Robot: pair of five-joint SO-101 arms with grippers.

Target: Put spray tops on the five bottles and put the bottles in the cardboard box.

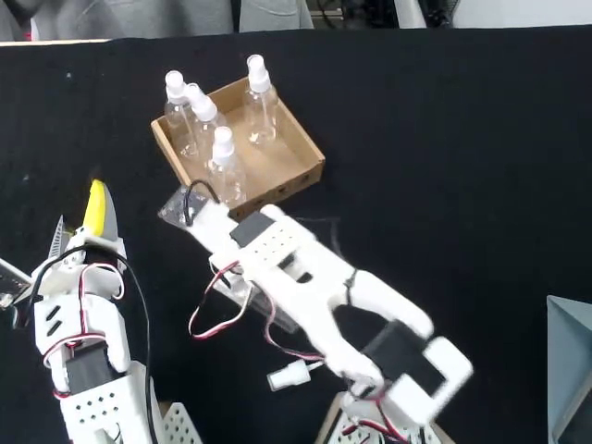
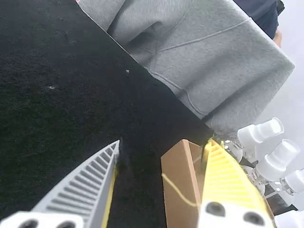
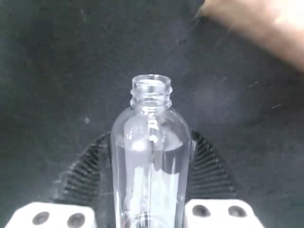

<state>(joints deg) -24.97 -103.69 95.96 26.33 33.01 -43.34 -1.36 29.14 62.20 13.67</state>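
Observation:
The cardboard box (image 1: 305, 157) sits at the back left of the black table, and several clear bottles with white spray tops (image 1: 225, 157) stand in it. My right gripper (image 1: 188, 211) is just in front of the box. It is shut on a clear bottle (image 3: 151, 156) with an open neck and no top, whose end pokes out on the side away from the box (image 1: 172, 207). A loose white spray top (image 1: 289, 375) lies on the table near the right arm's base. My left gripper (image 1: 79, 211), with a yellow finger (image 1: 95, 205), stands open left of the box and holds nothing.
The box corner (image 2: 178, 180) and capped bottles (image 2: 266, 152) appear past the left gripper (image 2: 164, 142). A person in a grey top (image 2: 199, 52) is behind the table's far edge. A grey container (image 1: 569, 361) stands at the right edge.

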